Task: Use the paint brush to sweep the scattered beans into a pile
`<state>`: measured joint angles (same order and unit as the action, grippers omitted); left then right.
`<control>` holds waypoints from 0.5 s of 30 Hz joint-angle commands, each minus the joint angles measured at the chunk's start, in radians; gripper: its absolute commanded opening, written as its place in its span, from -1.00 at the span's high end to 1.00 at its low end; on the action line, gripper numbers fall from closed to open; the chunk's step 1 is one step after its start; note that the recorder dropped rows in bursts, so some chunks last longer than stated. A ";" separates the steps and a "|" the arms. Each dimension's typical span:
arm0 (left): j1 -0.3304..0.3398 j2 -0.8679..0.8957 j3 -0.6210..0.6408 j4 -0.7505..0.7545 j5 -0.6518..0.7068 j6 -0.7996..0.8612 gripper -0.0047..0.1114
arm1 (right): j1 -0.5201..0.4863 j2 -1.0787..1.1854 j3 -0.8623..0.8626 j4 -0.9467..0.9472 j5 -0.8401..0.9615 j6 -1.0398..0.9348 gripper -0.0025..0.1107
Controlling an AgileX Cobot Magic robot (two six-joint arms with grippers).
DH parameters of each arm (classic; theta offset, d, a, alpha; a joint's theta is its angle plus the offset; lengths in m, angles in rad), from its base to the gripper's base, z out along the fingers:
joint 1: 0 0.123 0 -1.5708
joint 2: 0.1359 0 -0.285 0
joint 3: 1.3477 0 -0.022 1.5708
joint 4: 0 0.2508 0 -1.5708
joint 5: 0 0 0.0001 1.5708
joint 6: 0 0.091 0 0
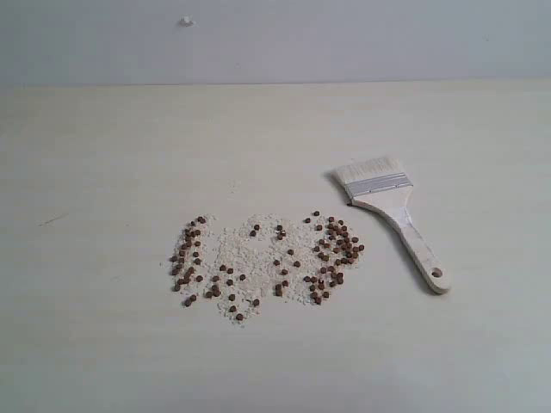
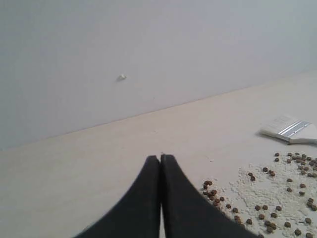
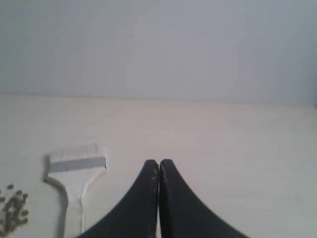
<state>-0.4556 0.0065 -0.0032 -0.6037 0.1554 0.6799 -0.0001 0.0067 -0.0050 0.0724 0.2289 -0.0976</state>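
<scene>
Looking over the pale wooden table (image 1: 103, 155), I see the tiny round reddish-brown beans (image 1: 338, 243) scattered across a patch of whitish crumbs (image 1: 250, 249). The wide flat paint brush (image 1: 392, 206), with its pale wooden handle and cream bristles, lies just right of them. My black left gripper (image 2: 160, 158) and black right gripper (image 3: 158, 162) are both clenched on nothing.

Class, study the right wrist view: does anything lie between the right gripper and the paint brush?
Nothing visible does. Only bare table separates the shut right gripper from the paint brush. The beans lie on the brush's other side, away from the gripper.
</scene>
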 commanded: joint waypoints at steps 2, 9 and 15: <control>-0.006 -0.007 0.003 -0.003 -0.002 0.001 0.92 | -0.007 -0.007 0.005 0.053 -0.219 -0.003 0.96; -0.006 -0.007 0.003 -0.003 -0.002 0.001 0.92 | -0.007 -0.007 0.005 0.091 -0.663 0.253 0.96; -0.006 -0.007 0.003 -0.003 -0.002 0.001 0.92 | -0.007 0.067 -0.086 0.074 -0.745 0.350 0.96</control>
<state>-0.4556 0.0065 -0.0032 -0.6037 0.1554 0.6799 -0.0001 0.0158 -0.0292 0.1622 -0.5301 0.2371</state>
